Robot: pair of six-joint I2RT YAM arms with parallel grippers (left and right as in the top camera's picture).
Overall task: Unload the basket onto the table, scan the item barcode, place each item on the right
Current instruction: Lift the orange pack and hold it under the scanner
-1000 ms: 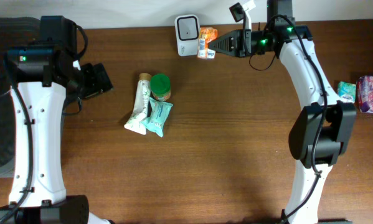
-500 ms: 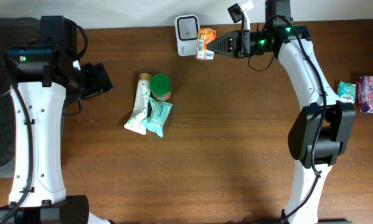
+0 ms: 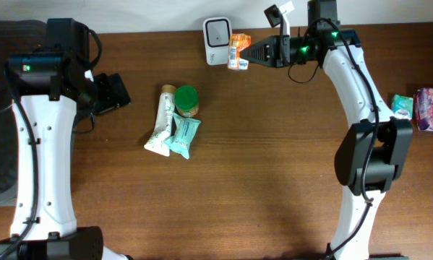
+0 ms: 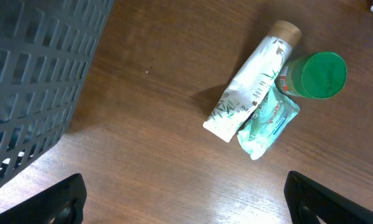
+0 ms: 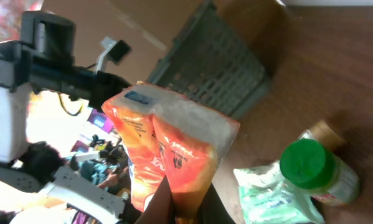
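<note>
Item under scan: orange packet (image 3: 238,49), clamped in my right gripper (image 3: 249,52) at the far edge of the table (image 3: 274,180). My right fingers are closed tight on the packet's lower edge; the right wrist view shows the packet (image 5: 167,143) standing up out of the pinch, creased down the middle. From overhead, the packet sits just beside the white scanner (image 3: 216,31), on its right side. I cannot tell whether the two touch. A barcode can be made out on the faces visible to me.

My left gripper (image 3: 113,92) hangs over the left part of the table, fingers spread fully apart and holding nothing. Its fingertips (image 4: 65,198) show at the lower corners of the left wrist view.

Other goods: a white tube (image 3: 160,119), a jar with a green lid (image 3: 186,101) and a teal pouch (image 3: 182,137) lie clustered together mid-table, touching one another. A grey basket (image 4: 37,81) stands at the left edge. A pink pack (image 3: 431,110) and a small teal pack (image 3: 402,105) lie at the right edge.
</note>
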